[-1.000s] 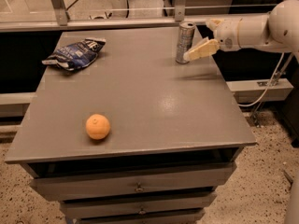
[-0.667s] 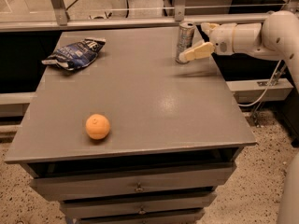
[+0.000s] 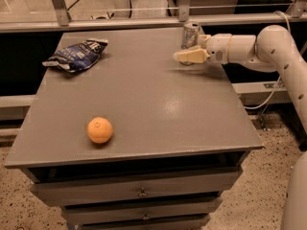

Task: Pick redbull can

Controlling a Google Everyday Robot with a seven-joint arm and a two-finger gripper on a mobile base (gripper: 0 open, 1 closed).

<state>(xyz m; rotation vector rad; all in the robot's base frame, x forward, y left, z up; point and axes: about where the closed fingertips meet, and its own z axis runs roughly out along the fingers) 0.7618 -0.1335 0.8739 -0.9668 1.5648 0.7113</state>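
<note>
redbull can (image 3: 190,33) stands upright near the counter's (image 3: 144,95) far right edge, shiny silver top showing, lower part hidden behind the gripper (image 3: 188,56), maybe touching it

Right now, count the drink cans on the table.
1. The can stands near the table's far right corner, the gripper at its lower half. None seems hidden.

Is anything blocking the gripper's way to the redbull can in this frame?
Nothing visible does. The gripper is right at the redbull can, overlapping its lower part, near the far edge of the table. The snack bag and the orange lie elsewhere on the table, well away from both.
</note>
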